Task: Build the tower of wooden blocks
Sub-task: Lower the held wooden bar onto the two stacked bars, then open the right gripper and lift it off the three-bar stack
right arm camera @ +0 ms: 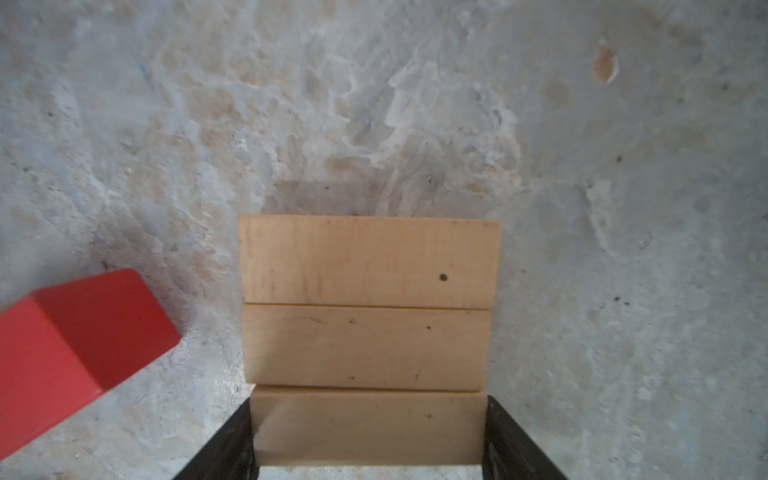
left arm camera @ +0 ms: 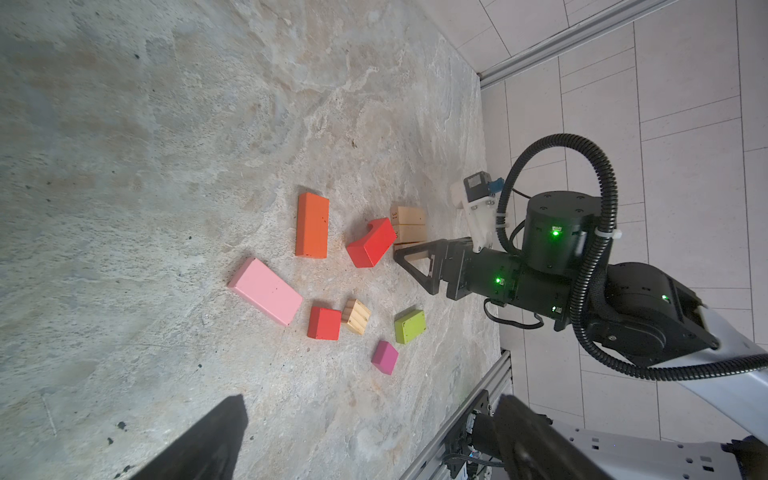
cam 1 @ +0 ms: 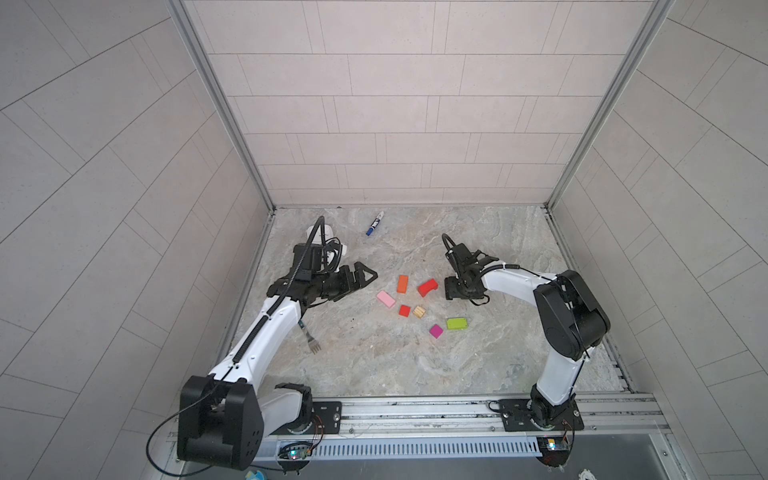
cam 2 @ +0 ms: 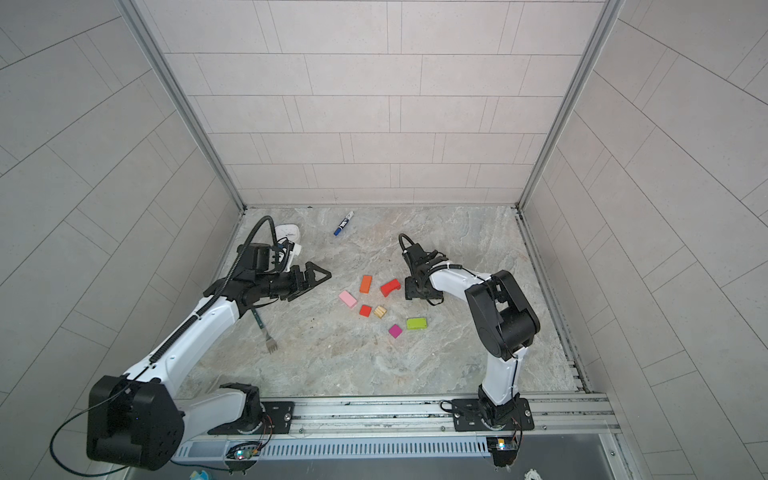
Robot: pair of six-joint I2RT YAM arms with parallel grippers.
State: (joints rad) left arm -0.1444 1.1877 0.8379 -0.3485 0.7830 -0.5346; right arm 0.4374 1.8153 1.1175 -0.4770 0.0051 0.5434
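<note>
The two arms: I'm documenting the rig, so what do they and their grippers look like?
Both the left arm and right arm have white links and black joint housings. Black ribbed cable hose runs along each. The left gripper and right gripper are black, with hollow triangular fingers. Small green lights glow near the right wrist.

In both top views the right gripper (cam 1: 454,289) hides the tan bars (right arm camera: 368,345) completely. The left arm (cam 1: 274,328) covers part of the white timer (cam 1: 328,232) and the handle end of the fork (cam 1: 314,344). In the right wrist view the red arch (right arm camera: 83,332) runs off the edge, and whether the jaws press the nearest bar cannot be told.
</note>
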